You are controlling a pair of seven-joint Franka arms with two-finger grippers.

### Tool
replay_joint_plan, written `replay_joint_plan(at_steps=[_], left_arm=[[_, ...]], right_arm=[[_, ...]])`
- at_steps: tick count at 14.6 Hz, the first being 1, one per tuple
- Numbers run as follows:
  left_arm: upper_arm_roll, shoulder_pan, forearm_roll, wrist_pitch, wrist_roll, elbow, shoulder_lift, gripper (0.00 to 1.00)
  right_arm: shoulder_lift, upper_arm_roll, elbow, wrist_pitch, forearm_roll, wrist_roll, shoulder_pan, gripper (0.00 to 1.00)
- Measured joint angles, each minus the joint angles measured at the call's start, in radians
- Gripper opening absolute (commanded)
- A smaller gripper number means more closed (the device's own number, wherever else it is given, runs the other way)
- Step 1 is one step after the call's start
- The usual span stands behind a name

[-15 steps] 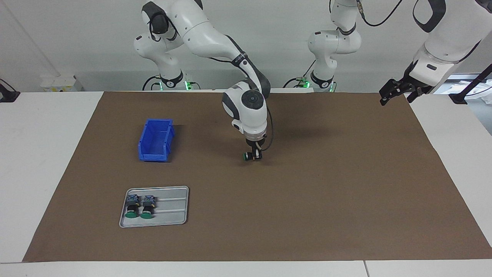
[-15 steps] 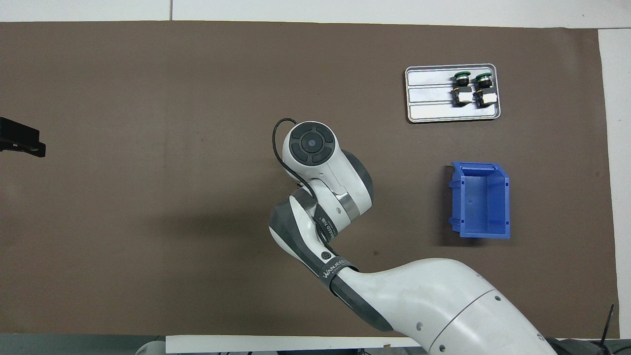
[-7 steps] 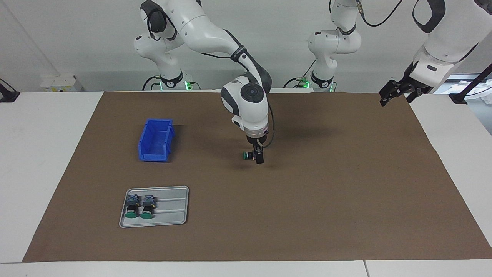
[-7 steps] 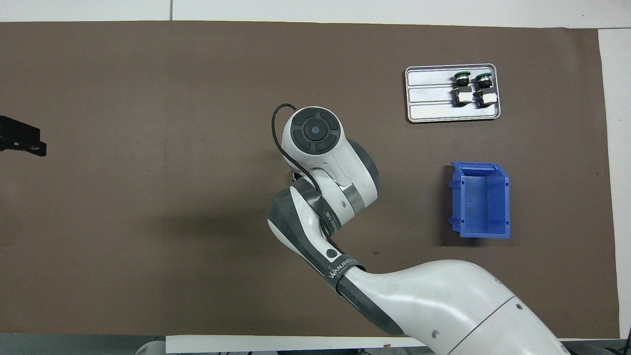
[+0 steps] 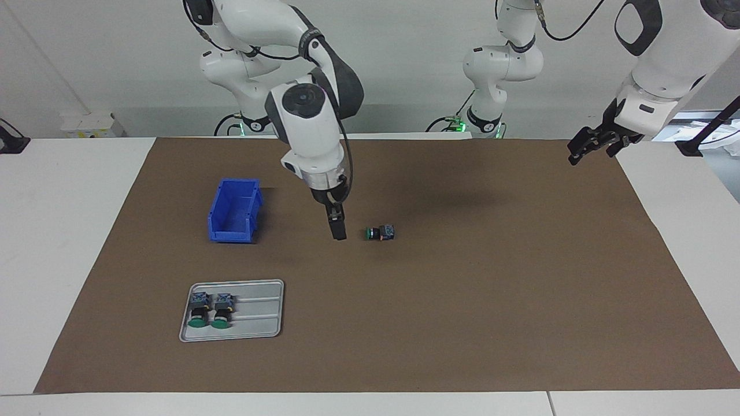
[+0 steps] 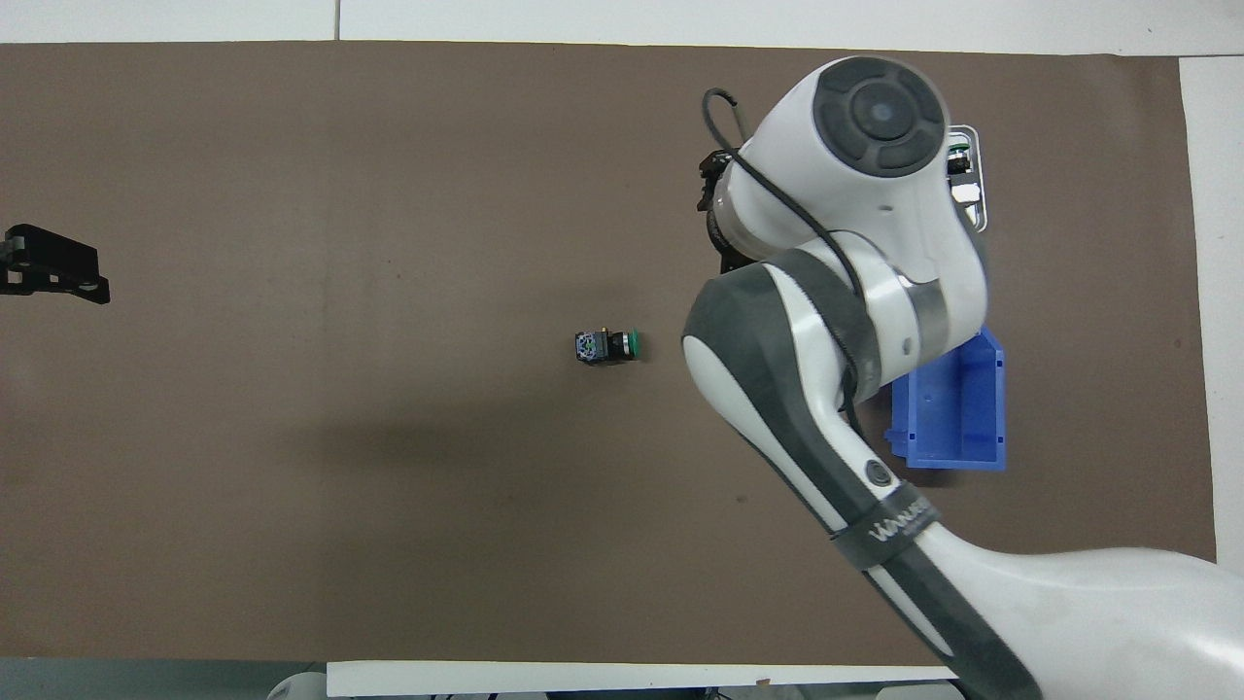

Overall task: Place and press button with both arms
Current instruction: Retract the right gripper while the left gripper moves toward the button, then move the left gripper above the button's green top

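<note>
I see the button [image 5: 380, 233] lying on its side on the brown mat [image 5: 462, 323] near the middle of the desk [image 5: 69, 231], green cap pointing toward the right arm's end, its blue-grey block at the other end. Nothing touches it. My right gripper [image 5: 337, 226] hangs high up, well away from the button on the cap side, above the mat between the button and the blue bin [image 5: 234, 211], and its jaws stand apart with nothing in them. The right arm [image 6: 836, 292] covers most of the grey tray [image 5: 233, 310] in the overhead view; in the facing view the tray sits farther from the robots than the bin and carries two more buttons [image 5: 210, 309] side by side. My left gripper [image 5: 589, 144] waits in the air over the mat's edge at the left arm's end, jaws open and empty.
</note>
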Motion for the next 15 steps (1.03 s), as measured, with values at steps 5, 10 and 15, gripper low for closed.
replay_joint_plan(at_steps=[5,10,15], left_arm=[[-0.009,-0.084,-0.003,0.021,-0.238,-0.037,0.016,1.0],[-0.01,-0.14,-0.008,0.03,-0.521,-0.042,0.03,1.0],[-0.015,-0.265,-0.041,0.082,-0.964,-0.101,0.083,1.0]], right_arm=[[-0.113,-0.003,0.001,-0.179,0.0,-0.408,-0.137,0.98],[-0.24,-0.009,0.001,-0.35,-0.012,-0.905,-0.32,0.98],[-0.266,-0.013,0.001,-0.43,-0.155,-1.4,-0.371,0.98]])
